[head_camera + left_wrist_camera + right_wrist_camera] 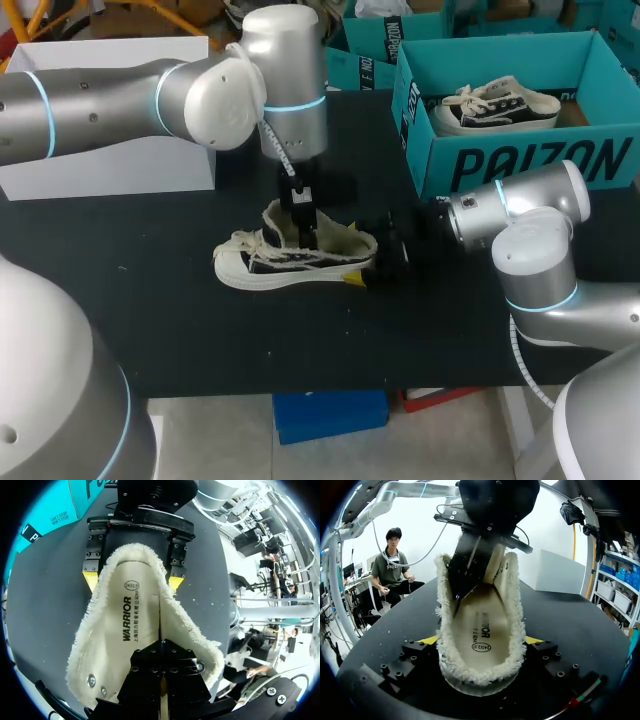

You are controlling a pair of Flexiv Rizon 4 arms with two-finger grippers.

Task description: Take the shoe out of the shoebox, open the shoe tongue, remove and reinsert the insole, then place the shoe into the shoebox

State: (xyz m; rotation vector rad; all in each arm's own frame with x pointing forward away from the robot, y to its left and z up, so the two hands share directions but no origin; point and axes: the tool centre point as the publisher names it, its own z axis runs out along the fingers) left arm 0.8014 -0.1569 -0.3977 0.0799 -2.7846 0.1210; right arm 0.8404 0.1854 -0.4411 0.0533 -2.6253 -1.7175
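The shoe (290, 262) lies on the table (150, 320), out of the shoebox (520, 160) and near its left side, with the right arm's fingers (415, 652) squeezing its heel from both sides and the left arm's fingers (145, 680), nearly closed, pinching its tongue (278, 225) from above.

Left gripper (161, 650), fingers pressed together, sits inside the fleece-lined shoe (100, 645). At its twelve o'clock lies the insole (135, 605), then the right gripper (132, 581) clasping the heel. Shoebox (60, 505) at eleven o'clock, across the table (45, 610).
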